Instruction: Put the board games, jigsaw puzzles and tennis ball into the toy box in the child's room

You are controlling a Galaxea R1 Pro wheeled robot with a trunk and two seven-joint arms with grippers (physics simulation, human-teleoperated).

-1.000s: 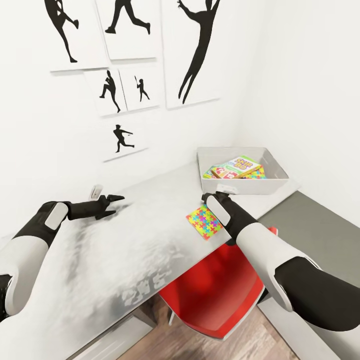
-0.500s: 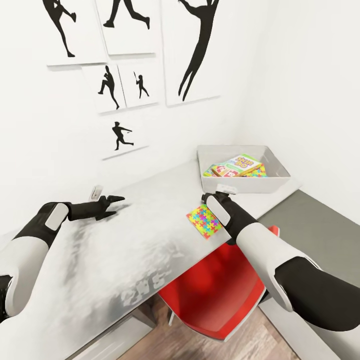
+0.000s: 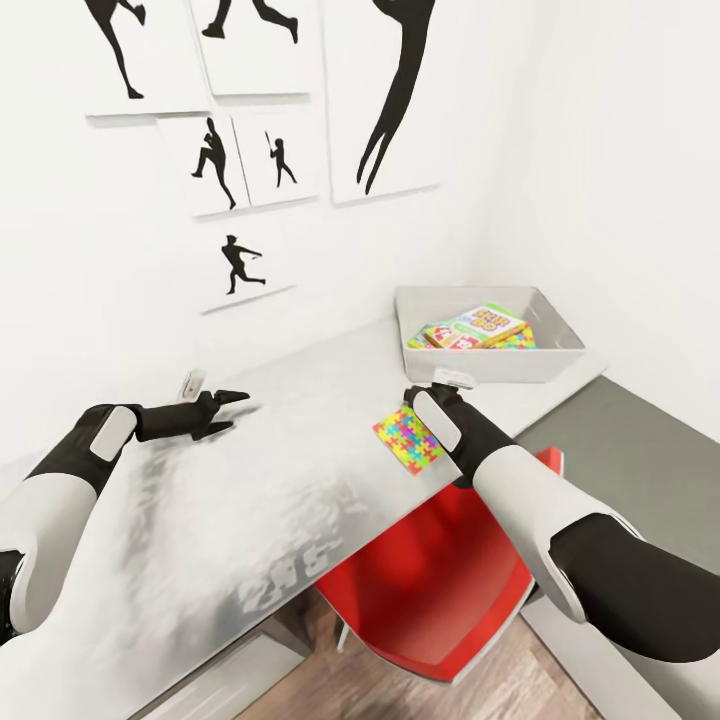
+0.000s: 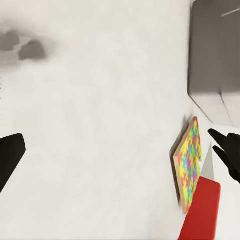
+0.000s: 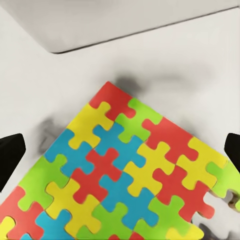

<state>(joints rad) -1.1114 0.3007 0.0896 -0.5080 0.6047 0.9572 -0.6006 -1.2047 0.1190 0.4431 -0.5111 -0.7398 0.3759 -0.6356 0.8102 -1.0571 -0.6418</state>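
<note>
The thin flat multicolour jigsaw puzzle square (image 3: 407, 441) lies on the long pale grey-white desk top (image 3: 250, 480), at its near edge above the red chair seat (image 3: 440, 590) and just short of the shallow pale grey toy box (image 3: 560, 365), which holds printed game boxes (image 3: 480, 327). The right gripper (image 3: 425, 393) hangs directly over the puzzle; the right wrist view shows its two dark fingertips (image 5: 10, 155) spread wide either side of the piece, holding nothing. The left gripper (image 3: 225, 405) rests low over bare desk, well apart from the puzzle, apparently open and empty, though the view is poor. The step in hand is judged to be the pick of this puzzle. Being so thin, it offers little edge: the fingers should descend level, straddle opposite edges, and close gently; sliding it slightly past the desk edge may give better purchase. Risk: pushing it off onto the chair.
</note>
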